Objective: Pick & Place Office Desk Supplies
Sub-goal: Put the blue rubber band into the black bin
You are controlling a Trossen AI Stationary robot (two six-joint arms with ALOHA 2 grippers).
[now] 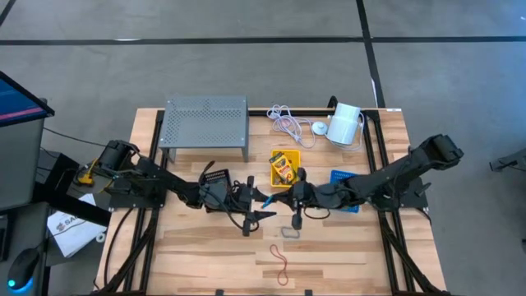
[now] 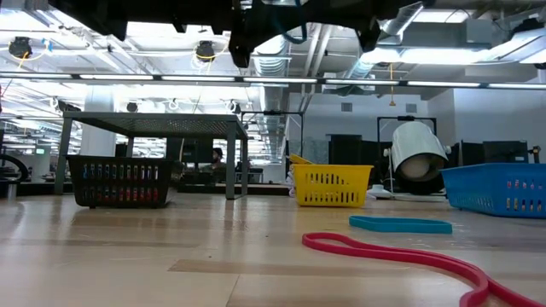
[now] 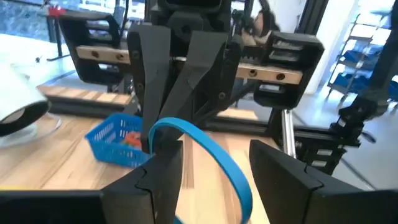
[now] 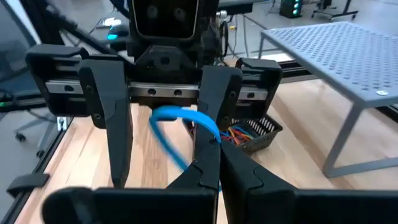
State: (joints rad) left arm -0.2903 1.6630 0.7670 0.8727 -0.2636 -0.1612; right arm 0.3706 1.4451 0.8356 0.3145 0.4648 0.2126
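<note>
Grippers meeting mid-table, right gripper [image 1: 282, 196] jaws clamped on blue rubber band [image 3: 211, 152], left gripper [image 1: 265, 203] jaws apart around it.

1. Three small bins on the worktop [image 1: 205, 255]: one black bin [image 2: 119, 181], one yellow bin [image 1: 285, 168], one blue bin [image 1: 343, 178].
2. Loose rubber bands lying on the wood: one red band [image 1: 280, 263], and one band [image 2: 400, 224] that looks grey from above and teal from table height.
3. One blue band [image 3: 211, 155] held up between the two arms.
4. Two robot arms, each with one pincer: left pincer [image 1: 256, 205], right pincer [image 1: 293, 200].
5. One grey perforated stand [image 1: 205, 120].
6. One white cylinder [image 1: 345, 123] and one white cable [image 1: 288, 123].
</note>
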